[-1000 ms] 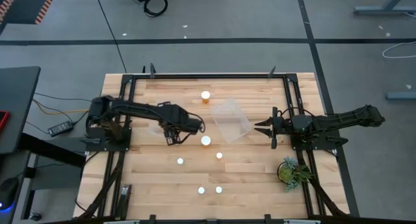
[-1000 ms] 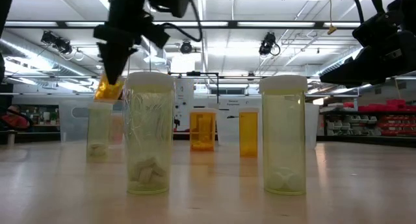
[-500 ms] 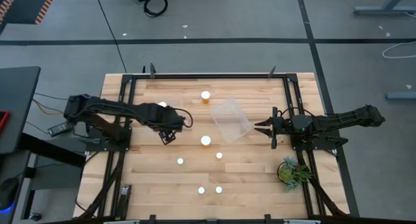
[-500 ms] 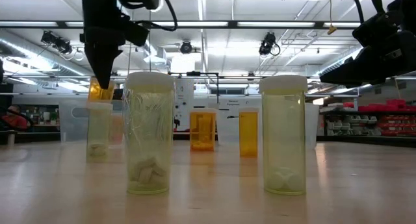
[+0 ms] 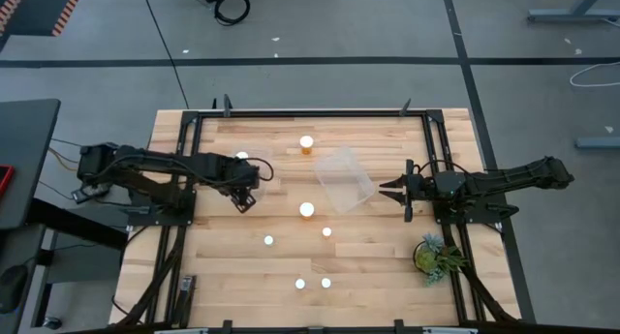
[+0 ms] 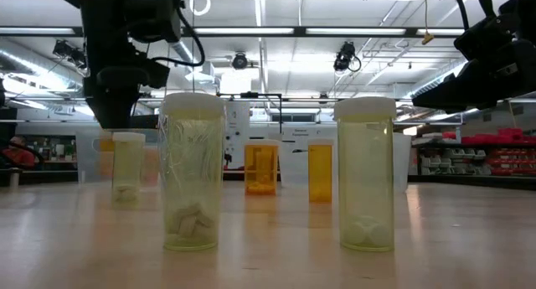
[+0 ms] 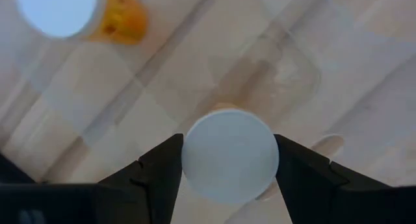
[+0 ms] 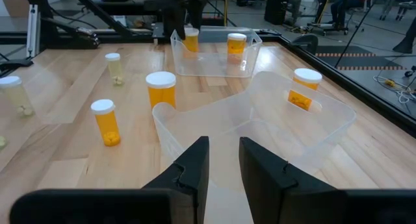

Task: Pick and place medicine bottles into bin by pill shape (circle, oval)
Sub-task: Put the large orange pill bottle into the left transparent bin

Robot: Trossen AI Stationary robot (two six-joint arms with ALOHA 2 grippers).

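Table point(image 5: 387, 266): pale wood planks, smooth, slight sheen. Bin point(image 5: 344, 179): clear glossy plastic. Bottles point(image 6: 192, 172): translucent plastic, matt white caps.

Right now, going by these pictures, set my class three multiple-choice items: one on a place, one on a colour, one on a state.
1. Where does the green plant stand?
A) by the right arm
B) by the left arm
C) at the table's centre

2. What colour is the cap of the bottle in the left pincer?
A) orange
B) white
C) green

3. How is the right pincer?
A) slightly open, empty
B) gripping a bottle
C) wide open

Answers:
1 A, the high view shows it beside that arm's base.
2 B, the left wrist view shows a white cap clamped there.
3 A, it holds nothing.
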